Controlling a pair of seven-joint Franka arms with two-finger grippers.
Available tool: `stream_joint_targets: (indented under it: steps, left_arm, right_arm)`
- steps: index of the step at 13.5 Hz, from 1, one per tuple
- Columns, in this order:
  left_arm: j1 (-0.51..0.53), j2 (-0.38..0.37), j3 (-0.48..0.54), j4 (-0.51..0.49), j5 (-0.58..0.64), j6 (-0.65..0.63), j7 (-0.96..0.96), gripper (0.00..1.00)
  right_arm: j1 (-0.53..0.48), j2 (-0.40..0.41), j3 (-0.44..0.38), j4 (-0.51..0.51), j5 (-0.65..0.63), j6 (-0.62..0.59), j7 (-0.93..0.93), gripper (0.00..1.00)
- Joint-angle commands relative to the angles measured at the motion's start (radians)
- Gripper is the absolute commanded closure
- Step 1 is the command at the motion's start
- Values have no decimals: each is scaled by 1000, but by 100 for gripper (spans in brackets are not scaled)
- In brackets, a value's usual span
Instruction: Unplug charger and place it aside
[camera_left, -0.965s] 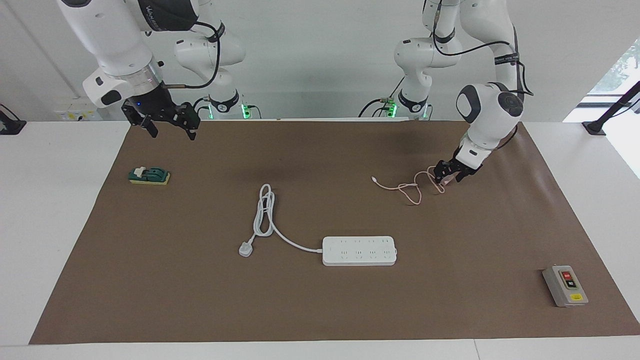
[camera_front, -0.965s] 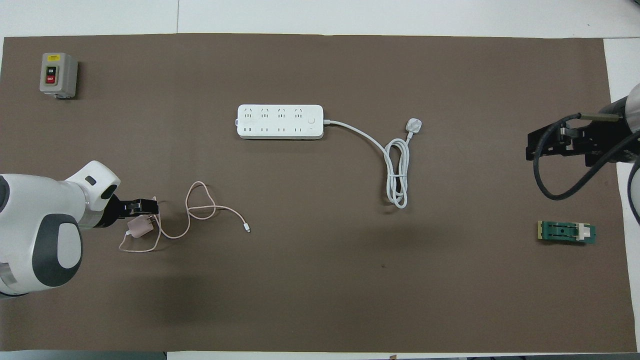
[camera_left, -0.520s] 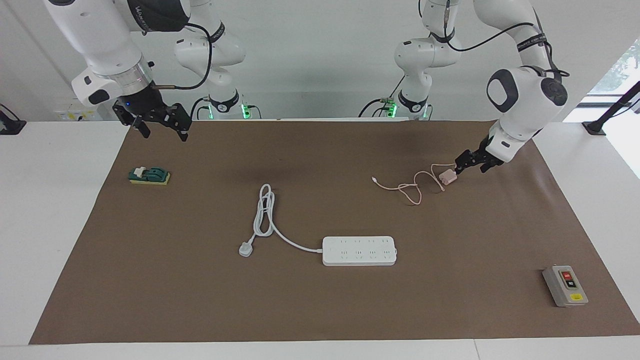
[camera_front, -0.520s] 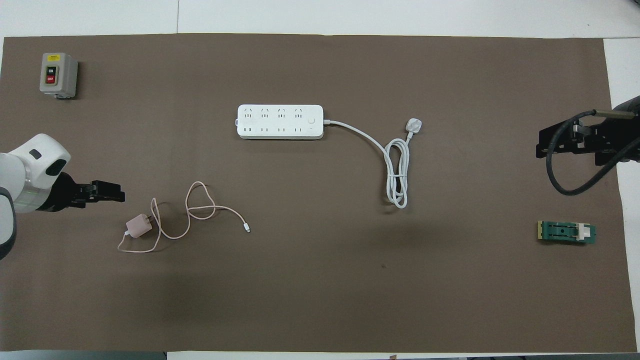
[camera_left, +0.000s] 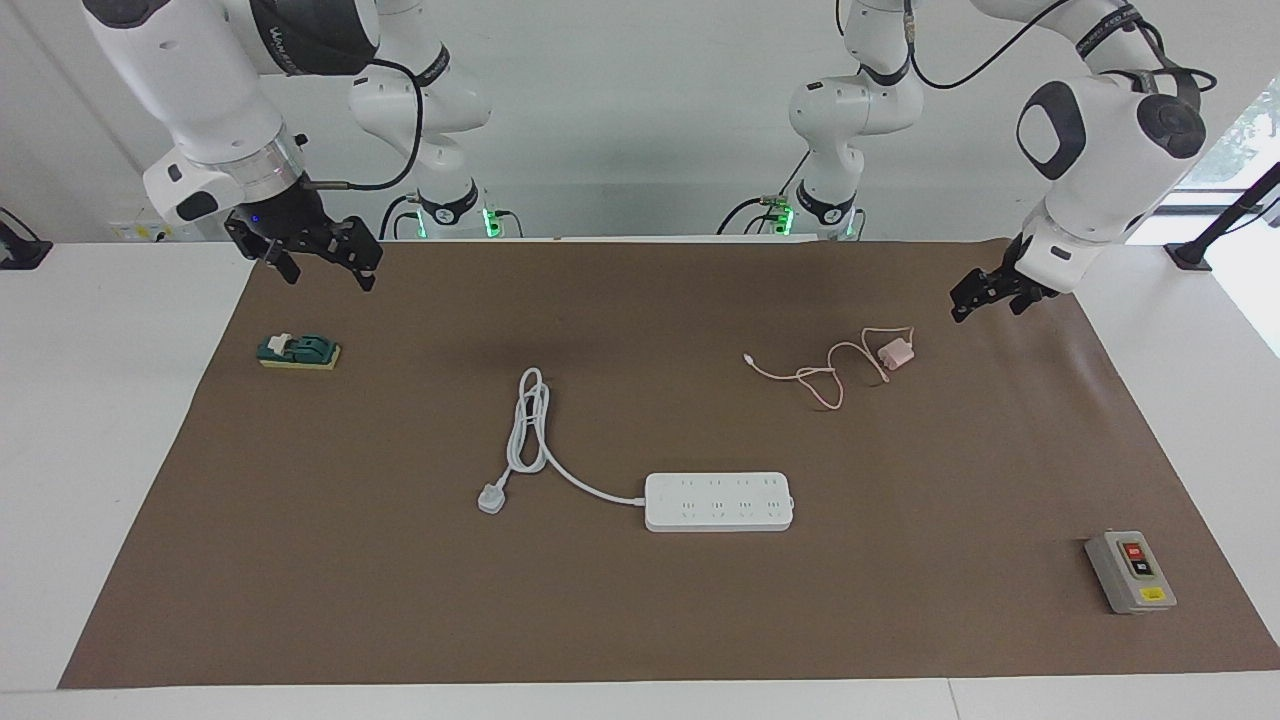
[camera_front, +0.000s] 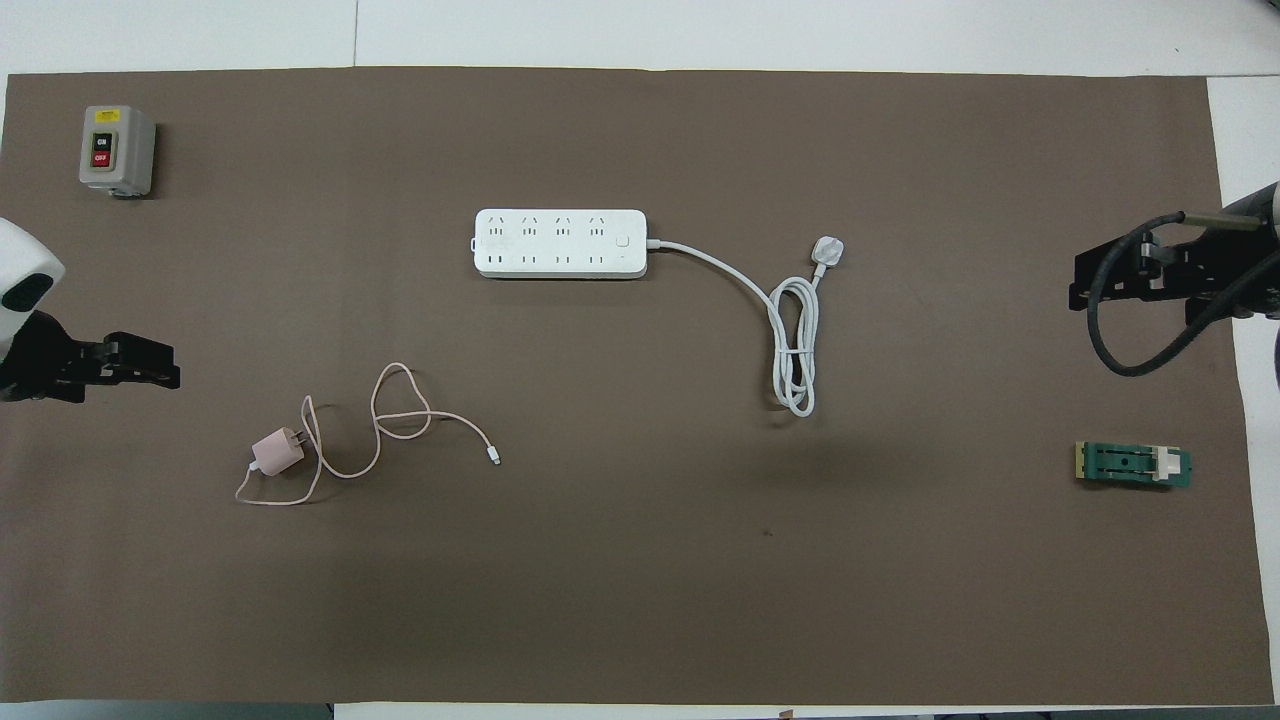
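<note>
Facing view shows the charger (camera_left: 896, 352) lying on the brown mat (camera_left: 640, 620), unplugged and well apart from the power strip (camera_left: 719, 501); it is nearer to the robots than the strip and toward the left arm's end of the desk (camera_left: 100, 480). Its thin pink cable (camera_left: 815, 375) loops loosely on the mat beside it, the free tip pointing toward the middle of the mat. In the overhead view the charger (camera_front: 277, 451) rests with its prongs showing, the cable (camera_front: 390, 425) curling away from it, and nothing touches either one. The left gripper (camera_left: 985, 297) hangs over the mat's edge near the charger but apart from it, its fingers open and empty; in the overhead view the same gripper (camera_front: 140, 362) sits at the frame's edge, clear of the charger. The right gripper (camera_left: 315, 262) hangs over the mat's side at the right arm's end, about midway between the robots' edge and the far edge; its fingers stand apart and hold nothing. A green block (camera_left: 298, 351) lies on the mat near that gripper, nearer to the robots than it would be if directly below. The strip's thick white cord (camera_left: 540, 430) runs toward the right arm's end, folds into a bundle, and ends in a white plug (camera_left: 491, 497) lying flat. A grey switch box (camera_left: 1130, 571) with red and black buttons sits at the mat's corner farthest from the robots on the left arm's end. All sockets of the strip (camera_front: 560, 243) are bare.
</note>
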Motion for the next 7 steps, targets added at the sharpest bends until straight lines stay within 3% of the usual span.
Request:
stream_joint_targets:
  steps: [1, 4, 7]
  left_arm:
    - [-3, -7, -8, 96, 26, -123, -53, 0]
    - [-2, -6, -8, 213, 26, -232, -50, 0]
    - [-3, 4, -8, 264, 26, -270, -45, 0]
  right_arm:
    - [-44, 4, 26, 9, -6, 1, -46, 0]
    - [-44, 4, 22, 3, -5, 13, -79, 0]
    - [-43, 6, 12, 3, 1, 7, -73, 0]
